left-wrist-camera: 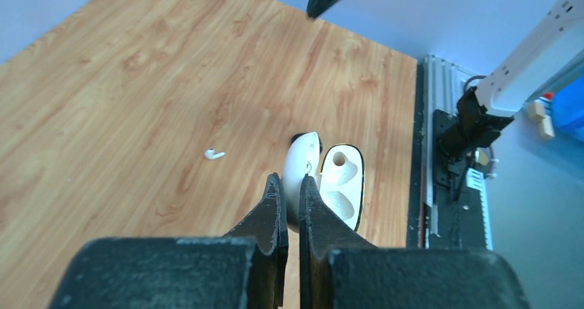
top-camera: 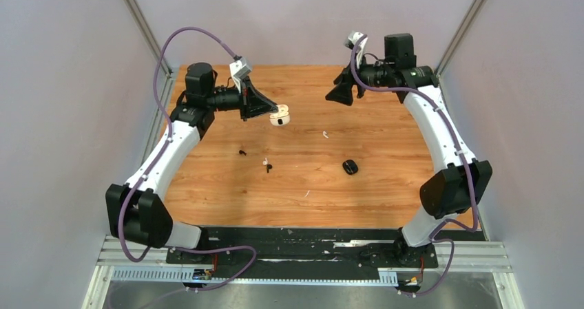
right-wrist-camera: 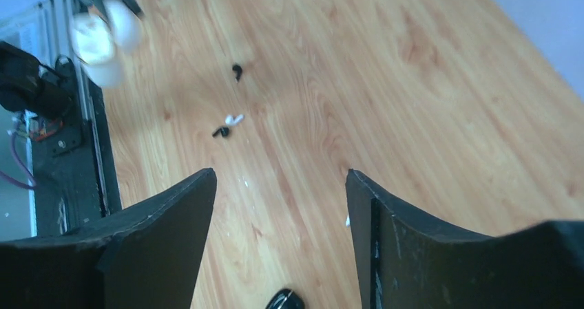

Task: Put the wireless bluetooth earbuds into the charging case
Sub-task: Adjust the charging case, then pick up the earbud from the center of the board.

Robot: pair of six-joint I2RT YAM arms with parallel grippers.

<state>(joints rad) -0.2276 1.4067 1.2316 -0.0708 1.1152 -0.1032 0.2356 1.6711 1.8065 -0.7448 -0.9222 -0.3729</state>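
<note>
Left fingers (left-wrist-camera: 274, 209) clamped on open charging case (left-wrist-camera: 342, 178), right fingers (right-wrist-camera: 165, 226) apart, empty, earbuds (top-camera: 242, 151) scattered on table (top-camera: 386, 199) below

I am looking down at a wooden table (top-camera: 386, 199) with a warm orange-brown grain, evenly lit from above so that the shadows are soft. Pale lilac-grey walls (top-camera: 62, 82) close it in on the left, at the back and on the right. I see a slanted aluminium post (top-camera: 141, 20) in the rear left corner and another (top-camera: 468, 20) in the rear right. Along the near edge lies a black plate (top-camera: 289, 247), then a silver slotted rail (top-camera: 303, 276), and below that a dull grey surface (top-camera: 310, 296).
</note>
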